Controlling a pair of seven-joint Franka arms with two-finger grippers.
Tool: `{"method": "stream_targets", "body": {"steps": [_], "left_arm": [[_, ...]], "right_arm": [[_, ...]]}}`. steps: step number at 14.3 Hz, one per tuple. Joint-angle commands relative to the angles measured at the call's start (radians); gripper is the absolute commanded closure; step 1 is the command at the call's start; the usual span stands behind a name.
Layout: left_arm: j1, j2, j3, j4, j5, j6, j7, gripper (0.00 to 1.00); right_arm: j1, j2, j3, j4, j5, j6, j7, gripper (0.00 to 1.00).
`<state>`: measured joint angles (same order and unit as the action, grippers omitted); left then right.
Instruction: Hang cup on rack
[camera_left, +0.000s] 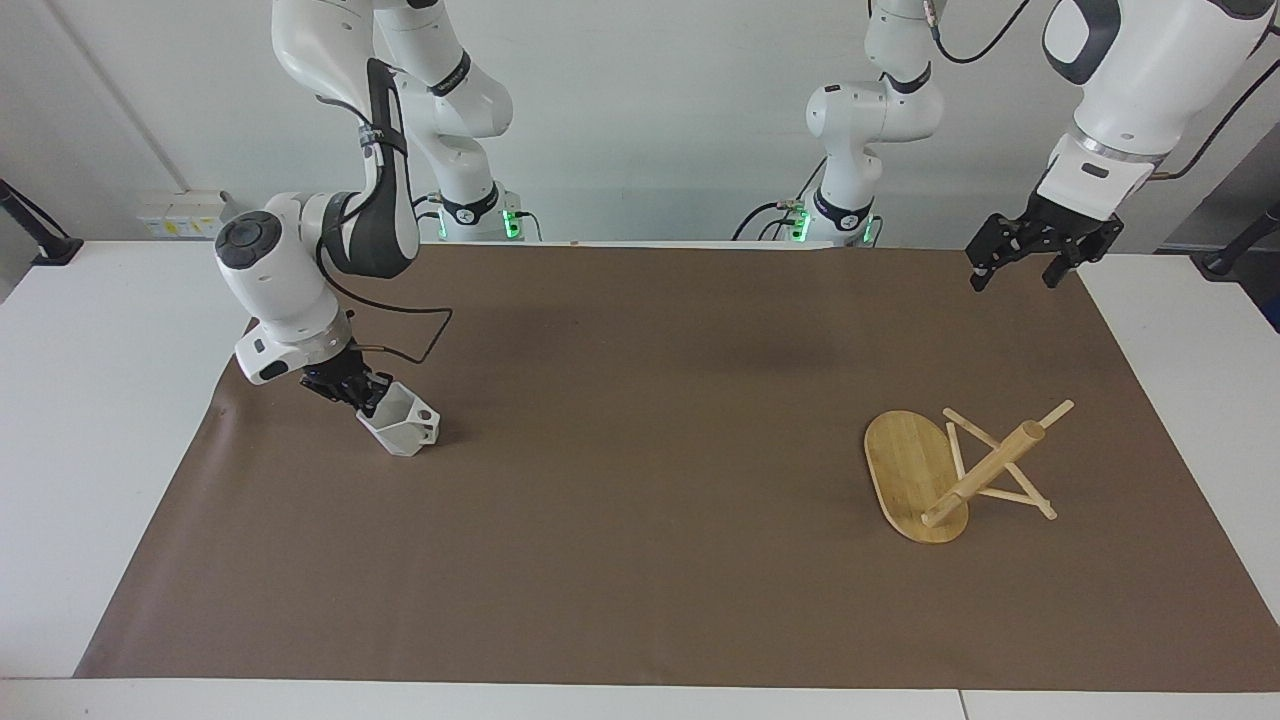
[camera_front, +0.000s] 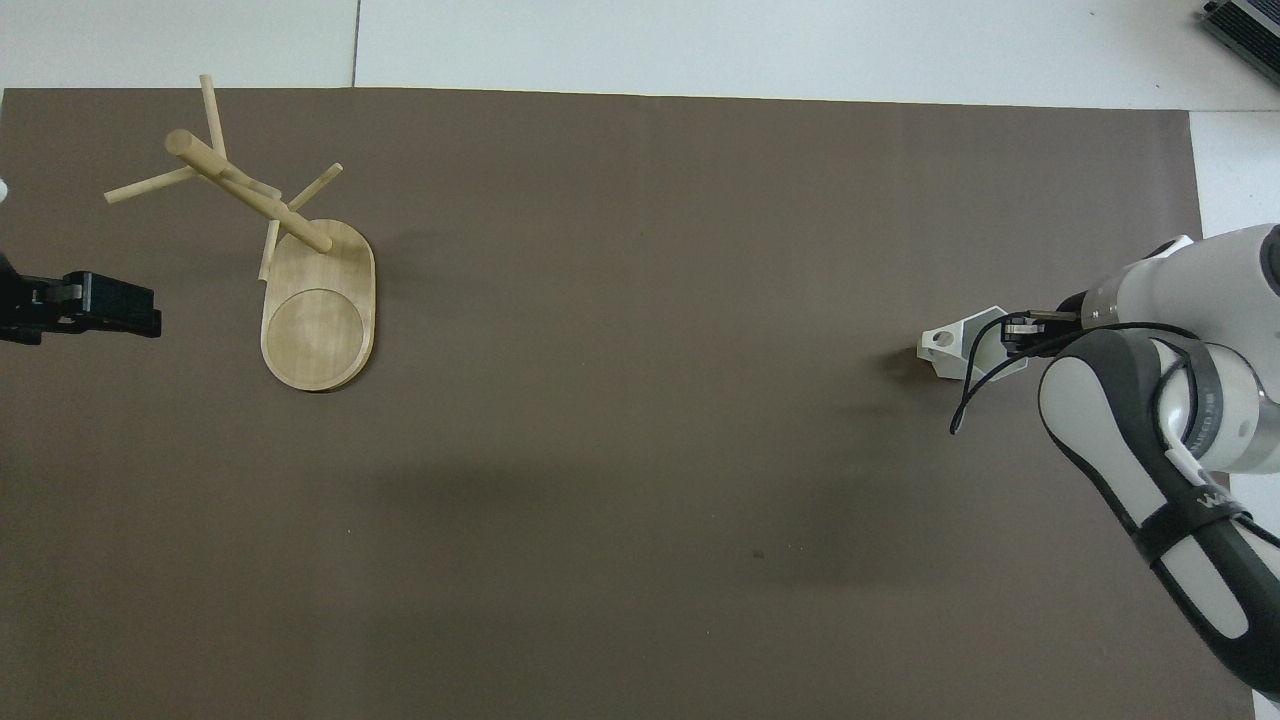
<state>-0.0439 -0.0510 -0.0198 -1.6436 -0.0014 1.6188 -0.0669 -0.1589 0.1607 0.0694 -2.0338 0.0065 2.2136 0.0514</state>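
Cup, small matte white faceted mug with a blocky pierced handle (camera_left: 402, 425) (camera_front: 962, 340), sits upright on the brown mat (camera_left: 640, 560) (camera_front: 640, 480) at the right arm's end, handle toward table centre. Right gripper (camera_left: 366, 397) (camera_front: 1012, 335) clamped on its rim. Rack, light bamboo mug tree with oval base (camera_left: 955, 470) (camera_front: 270, 240), stands upright at the left arm's end. Left gripper (camera_left: 1020, 262) (camera_front: 130, 312) waits in the air, fingers apart, holding nothing.

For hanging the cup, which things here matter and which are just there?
Job:
- cup, upright, rim pinched by the shut right gripper
- rack, standing at the left arm's end
- left gripper, open, waiting in the air

Just there:
- brown mat
- white table
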Motion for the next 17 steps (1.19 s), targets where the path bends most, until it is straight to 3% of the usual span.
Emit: {"method": "stream_targets", "body": {"steps": [1,9,13,15,17], "left_arm": [[0.01,-0.013,-0.003,-0.015,-0.006,-0.005,0.001,0.0],[0.007,-0.013,-0.005,-0.015,-0.006,-0.004,0.001,0.0],[0.01,-0.018,-0.005,-0.025,-0.008,-0.013,-0.004,0.0],[0.01,-0.049,-0.005,-0.089,-0.014,0.001,-0.048,0.0],[0.012,-0.073,-0.002,-0.139,-0.108,0.004,-0.126,0.0]], "right_arm": [[-0.004,-0.021,0.004,-0.016,0.007,-0.005,0.004,1.0],[-0.002,-0.015,0.076,0.072,0.018,-0.028,0.002,1.0],[-0.002,-0.02,0.141,0.145,0.192,-0.09,0.01,1.0],[-0.001,-0.036,0.191,0.158,0.313,-0.1,0.013,1.0],[-0.001,-0.047,0.24,0.17,0.354,-0.1,0.013,1.0]]}}
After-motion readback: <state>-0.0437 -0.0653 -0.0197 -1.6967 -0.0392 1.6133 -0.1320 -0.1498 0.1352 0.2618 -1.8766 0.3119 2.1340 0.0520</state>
